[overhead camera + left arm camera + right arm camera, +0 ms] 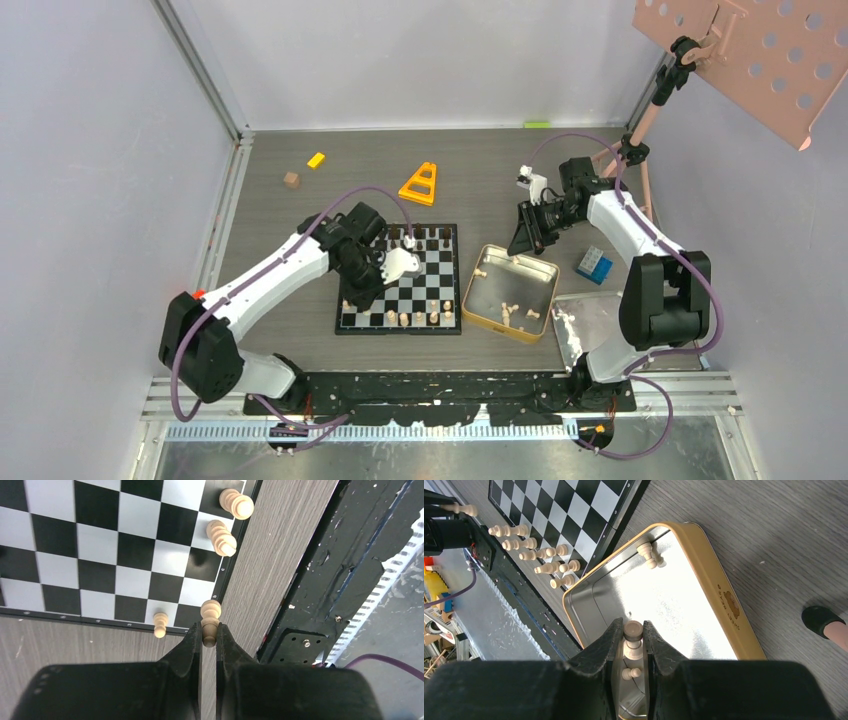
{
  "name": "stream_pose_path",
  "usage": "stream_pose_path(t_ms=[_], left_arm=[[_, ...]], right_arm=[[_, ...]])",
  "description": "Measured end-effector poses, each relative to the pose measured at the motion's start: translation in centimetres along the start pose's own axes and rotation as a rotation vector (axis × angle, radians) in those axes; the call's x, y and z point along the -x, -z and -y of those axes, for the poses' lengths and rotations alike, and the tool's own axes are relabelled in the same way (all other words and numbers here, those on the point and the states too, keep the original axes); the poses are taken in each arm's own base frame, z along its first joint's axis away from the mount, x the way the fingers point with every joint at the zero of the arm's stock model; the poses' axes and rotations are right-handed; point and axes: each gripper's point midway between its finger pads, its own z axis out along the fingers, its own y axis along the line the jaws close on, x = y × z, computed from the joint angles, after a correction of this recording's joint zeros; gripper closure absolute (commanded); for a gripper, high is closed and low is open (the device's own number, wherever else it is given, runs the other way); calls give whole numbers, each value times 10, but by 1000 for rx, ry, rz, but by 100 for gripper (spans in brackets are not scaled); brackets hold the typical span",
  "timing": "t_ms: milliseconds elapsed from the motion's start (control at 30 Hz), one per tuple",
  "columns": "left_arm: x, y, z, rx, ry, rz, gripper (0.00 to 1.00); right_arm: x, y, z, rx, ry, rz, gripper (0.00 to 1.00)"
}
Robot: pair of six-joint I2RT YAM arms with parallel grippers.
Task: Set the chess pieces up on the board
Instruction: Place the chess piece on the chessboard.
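The black-and-white board (pixel 420 285) lies at the table's middle. Pale chess pieces (pixel 405 318) stand along its near row and dark ones (pixel 432 241) along the far row. My left gripper (pixel 349 300) is at the board's near left corner, shut on a pale piece (pixel 210 622) held just over the border; another pale piece (pixel 160 624) stands beside it. My right gripper (pixel 527 242) hangs over the gold tin (pixel 548 292), shut on a pale piece (pixel 633 637) with a dark round base. Loose pale pieces (pixel 650 555) lie in the tin (pixel 724 600).
A shiny silver tray (pixel 600 325) sits right of the tin. A blue block (pixel 594 264), an orange triangle (pixel 419 185), a yellow block (pixel 317 160) and a brown cube (pixel 291 180) lie around the board. A pink perforated stand (pixel 760 50) rises at the far right.
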Motion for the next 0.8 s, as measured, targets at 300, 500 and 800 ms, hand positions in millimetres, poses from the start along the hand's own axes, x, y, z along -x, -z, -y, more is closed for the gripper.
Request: stream_pose_path(t_ms=[300,500,800], left_arm=[[-10,-31,-3,3,-11,17,100],[1,-37,-12,22,-20,57,98],[-1,-51,-16,8,-9,39,96]], right_arm=[[-4,-2,1,-3,-8,-7,95],[-4,-2,2,-3,-8,-8,95],[-4,-2,2,-4,-6,-8,95]])
